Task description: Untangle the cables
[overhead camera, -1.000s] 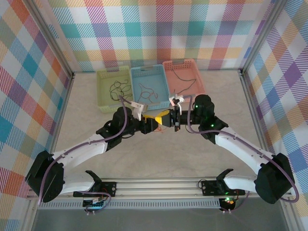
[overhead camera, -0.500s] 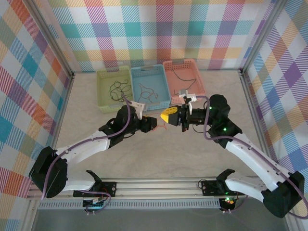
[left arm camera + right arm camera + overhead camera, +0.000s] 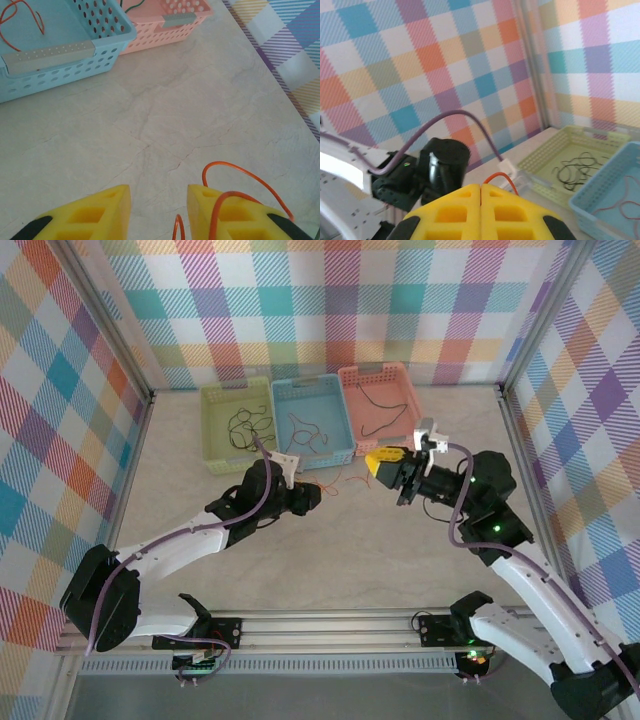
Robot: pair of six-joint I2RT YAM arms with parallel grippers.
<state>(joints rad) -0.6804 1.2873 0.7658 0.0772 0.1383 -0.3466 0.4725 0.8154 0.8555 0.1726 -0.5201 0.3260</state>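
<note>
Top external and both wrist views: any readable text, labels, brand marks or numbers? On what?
No readable text in any view.
blue basket: grey rim tab, blank.
pink basket: grey rim tab, blank.
green basket: no marking seen.
small board at the near rail: too small to read.

You work under bright, even, diffuse light. The tabletop (image 3: 350, 570) carries only faint, soft-edged shadows and reads as evenly lit from above. The top view is sharp to its corners. Close to each wrist lens, the left gripper (image 3: 159, 200) and right gripper (image 3: 481, 200) look slightly soft.
</note>
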